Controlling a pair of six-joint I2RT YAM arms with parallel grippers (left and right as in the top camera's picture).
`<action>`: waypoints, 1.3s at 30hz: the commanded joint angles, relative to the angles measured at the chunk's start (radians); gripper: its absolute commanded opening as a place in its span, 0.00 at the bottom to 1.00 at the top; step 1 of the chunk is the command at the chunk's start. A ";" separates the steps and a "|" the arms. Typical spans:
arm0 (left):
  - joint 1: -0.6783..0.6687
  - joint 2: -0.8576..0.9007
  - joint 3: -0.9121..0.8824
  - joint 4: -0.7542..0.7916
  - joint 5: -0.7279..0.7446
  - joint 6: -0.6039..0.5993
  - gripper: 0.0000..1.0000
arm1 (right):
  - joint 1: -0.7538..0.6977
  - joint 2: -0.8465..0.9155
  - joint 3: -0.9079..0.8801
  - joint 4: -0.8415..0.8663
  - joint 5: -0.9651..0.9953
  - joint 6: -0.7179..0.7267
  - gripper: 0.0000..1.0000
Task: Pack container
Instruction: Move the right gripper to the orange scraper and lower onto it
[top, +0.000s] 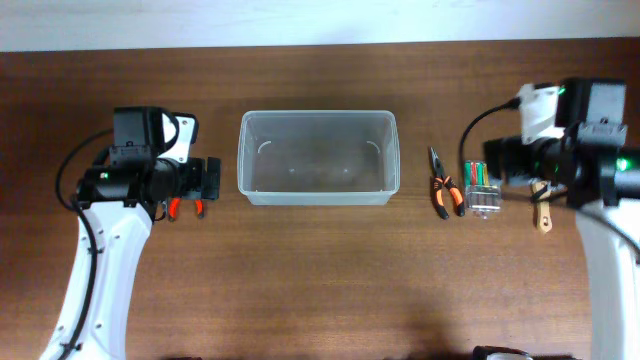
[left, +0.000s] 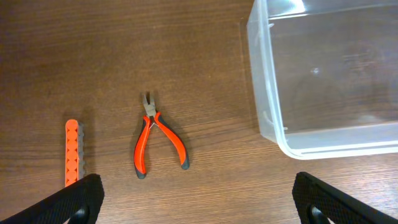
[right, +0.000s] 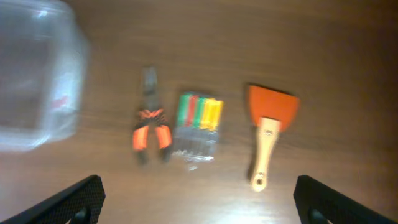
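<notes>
The container (top: 318, 196) is a translucent rectangular bin at the table's middle, with nothing in it. It also shows in the left wrist view (left: 264, 99) and, blurred, in the right wrist view (right: 37, 81). My left gripper (top: 211, 178) is open and empty (left: 199, 202), left of the bin, above red-handled pliers (left: 152, 142). My right gripper (top: 497, 158) is open and empty (right: 199, 202), right of the bin, above orange-handled pliers (top: 443, 187), a clear case of coloured screwdrivers (top: 481, 190) and an orange scraper with a wooden handle (right: 267, 130).
An orange toothed strip (left: 73, 152) lies left of the red-handled pliers. The scraper's wooden handle (top: 541, 215) shows under the right arm in the overhead view. A pale band runs along the table's far edge (top: 320, 20).
</notes>
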 joint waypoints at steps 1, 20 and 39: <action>0.004 0.023 0.017 0.000 -0.014 0.017 0.99 | -0.128 0.095 0.021 0.041 0.053 0.082 0.98; 0.004 0.032 0.016 0.000 -0.014 0.017 0.99 | -0.342 0.570 0.021 0.219 -0.051 -0.072 0.96; 0.004 0.032 0.017 0.000 -0.014 0.017 0.99 | -0.342 0.689 0.020 0.286 -0.052 -0.044 0.81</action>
